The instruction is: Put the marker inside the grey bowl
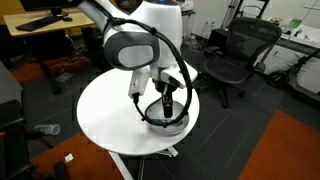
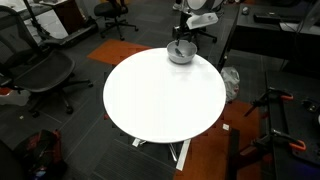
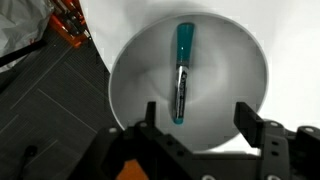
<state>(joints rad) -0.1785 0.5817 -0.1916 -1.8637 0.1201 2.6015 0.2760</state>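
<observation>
The marker, dark with teal ends, lies inside the grey bowl in the wrist view, apart from my fingers. My gripper is open and empty, right above the bowl. In both exterior views the gripper hangs over the bowl, which stands at the edge of the round white table. The marker cannot be made out in the exterior views.
Office chairs stand around the table. A desk stands at the back. An orange carpet patch and an orange object lie on the dark floor.
</observation>
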